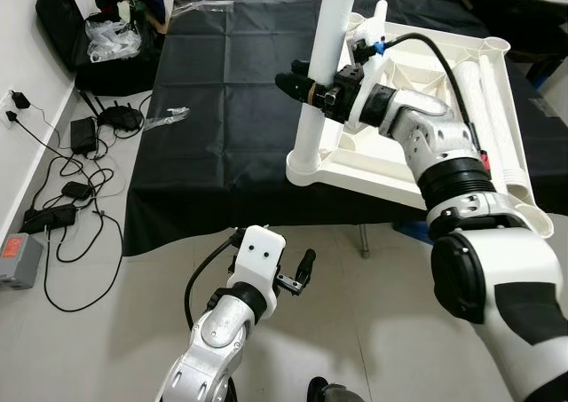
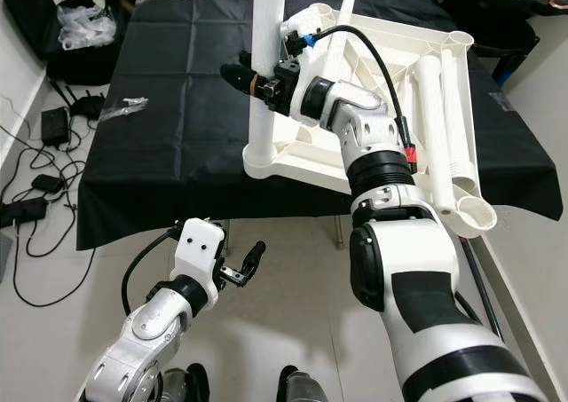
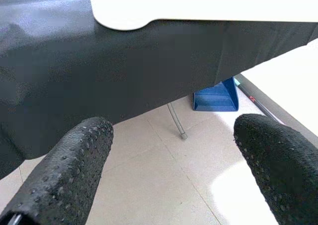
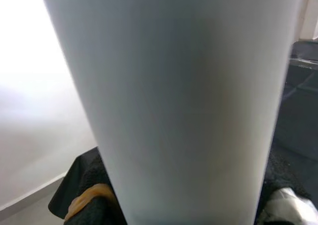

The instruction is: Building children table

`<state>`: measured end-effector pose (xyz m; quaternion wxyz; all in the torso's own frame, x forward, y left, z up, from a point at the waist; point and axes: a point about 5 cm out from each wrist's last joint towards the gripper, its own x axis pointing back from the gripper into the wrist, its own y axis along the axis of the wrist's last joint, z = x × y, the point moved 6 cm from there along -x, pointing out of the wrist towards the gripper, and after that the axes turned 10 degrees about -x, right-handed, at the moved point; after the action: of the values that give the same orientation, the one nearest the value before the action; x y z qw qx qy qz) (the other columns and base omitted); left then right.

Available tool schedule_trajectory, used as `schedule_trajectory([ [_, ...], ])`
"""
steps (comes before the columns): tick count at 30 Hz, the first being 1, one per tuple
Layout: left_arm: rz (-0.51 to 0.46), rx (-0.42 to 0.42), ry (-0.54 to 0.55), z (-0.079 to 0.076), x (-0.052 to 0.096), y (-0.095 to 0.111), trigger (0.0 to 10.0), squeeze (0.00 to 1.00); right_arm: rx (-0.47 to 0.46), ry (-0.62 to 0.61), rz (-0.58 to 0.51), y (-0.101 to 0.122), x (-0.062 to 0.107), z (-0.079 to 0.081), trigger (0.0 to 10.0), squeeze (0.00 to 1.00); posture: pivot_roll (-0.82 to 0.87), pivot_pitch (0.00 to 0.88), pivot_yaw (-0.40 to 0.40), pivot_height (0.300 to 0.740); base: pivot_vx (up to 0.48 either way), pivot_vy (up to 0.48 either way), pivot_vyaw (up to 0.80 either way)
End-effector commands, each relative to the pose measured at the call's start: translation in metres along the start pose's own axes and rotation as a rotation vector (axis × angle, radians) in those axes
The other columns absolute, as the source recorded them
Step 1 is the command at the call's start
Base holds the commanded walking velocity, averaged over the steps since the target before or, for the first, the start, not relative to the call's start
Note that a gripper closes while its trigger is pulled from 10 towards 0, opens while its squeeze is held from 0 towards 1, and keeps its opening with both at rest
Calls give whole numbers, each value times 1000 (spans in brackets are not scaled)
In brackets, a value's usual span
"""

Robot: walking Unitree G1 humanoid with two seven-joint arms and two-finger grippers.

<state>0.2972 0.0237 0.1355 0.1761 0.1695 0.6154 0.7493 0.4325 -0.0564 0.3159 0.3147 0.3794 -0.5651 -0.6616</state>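
Tabletop: the white children's tabletop [image 1: 417,167] is lying upside down on the black cloth [image 1: 231,91] over the work table, overhanging its near edge.
Upright leg: 1 white leg [image 1: 319,74] is standing in the tabletop's near left corner socket.
Loose legs: 2 more legs [image 2: 444,118] are lying inside the tabletop along its right side.
Right gripper: the right gripper [image 1: 306,87] is reaching left and clenching around the upright leg.
Left gripper: the left gripper [image 1: 293,273] is hanging low over the floor near the table, fingers [image 3: 74,170] spread apart, grasping nothing.
Floor: cables [image 1: 67,198] are lying at the left wall.
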Motion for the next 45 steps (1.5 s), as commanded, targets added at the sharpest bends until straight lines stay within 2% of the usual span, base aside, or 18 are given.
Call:
schedule_trajectory([
  [1, 14, 5, -1, -1, 1, -3, 10000, 0, -40, 28, 0, -6, -9, 7, 0, 0, 126, 240, -66, 740, 0, 0, 0],
  [8, 16, 3, 1, -1, 1, -3, 10000, 0, -49, -88, -16, -7, -7, -7, 0, 0, 121, 233, -72, 740, 0, 0, 0],
  [12, 14, -1, -4, -3, 3, -5, 10000, 0, -57, -603, -83, -11, 26, -65, 0, 0, 123, 198, -63, 740, 0, 0, 0],
  [14, 14, -1, -4, -3, 3, -5, 10000, 0, -57, -603, -83, -11, 26, -65, 0, 0, 123, 198, -63, 740, 0, 0, 0],
  [15, 14, -1, -4, -4, 4, -5, 10000, 0, -78, -682, -105, -12, 33, -72, 0, 0, 122, 198, -64, 740, 0, 0, 0],
  [19, 14, -2, -7, -4, 4, -5, 10000, 0, -73, -768, -127, -15, 39, -74, 0, 0, 120, 201, -64, 740, 0, 0, 0],
  [21, 14, -4, -8, -4, 3, -5, 10000, 0, -45, -929, -187, -19, 48, -69, 0, 0, 120, 208, -61, 740, 0, 0, 0],
  [22, 14, -4, -8, -4, 3, -5, 10000, 0, -45, -929, -187, -19, 48, -69, 0, 0, 120, 208, -61, 740, 0, 0, 0],
  [23, 15, -5, -8, -4, 3, -5, 10000, 0, -42, -993, -227, -21, 49, -60, 0, 0, 125, 204, -65, 740, 0, 0, 0],
  [25, 15, -5, -8, -4, 3, -5, 10000, 0, -42, -993, -227, -21, 49, -60, 0, 0, 125, 204, -65, 740, 0, 0, 0],
  [27, 14, -5, -7, -3, 3, -4, 10000, 0, -67, -1019, -264, -27, 37, -40, 0, 0, 126, 206, -65, 740, 0, 0, 0],
  [28, 14, -5, -7, -3, 2, -4, 10000, 0, -89, -976, -266, -29, 25, -31, 10000, 0, 123, 205, -65, 740, 0, 0, 0],
  [31, 14, -5, -7, -3, 2, -4, 10000, 0, -113, -916, -259, -32, 11, -23, 10000, 0, 123, 205, -66, 740, 0, 0, 0],
  [32, 14, -5, -7, -3, 2, -4, 10000, 0, -116, -903, -255, -32, 8, -22, 10000, 31, 123, 206, -66, 740, 0, 0, 0],
  [33, 14, -4, -6, -3, 2, -4, 10000, 0, -101, -888, -255, -31, 7, -21, 10000, 1000, 123, 206, -66, 740, 0, 0, 0],
  [38, 17, -2, -7, -3, 2, -5, 10000, 0, -68, -866, -246, -28, 7, -20, 10000, 1000, 122, 207, -67, 740, 0, 0, 0],
  [39, 17, -2, -6, -3, 2, -5, 10000, 0, -63, -808, -234, -26, 4, -18, 10000, 0, 124, 210, -67, 740, 0, 0, 0],
  [45, 17, -1, -6, -3, 1, -5, 10000, 0, -97, -555, -91, -28, -1, -14, 10000, 0, 123, 211, -65, 740, 0, 0, 0],
])
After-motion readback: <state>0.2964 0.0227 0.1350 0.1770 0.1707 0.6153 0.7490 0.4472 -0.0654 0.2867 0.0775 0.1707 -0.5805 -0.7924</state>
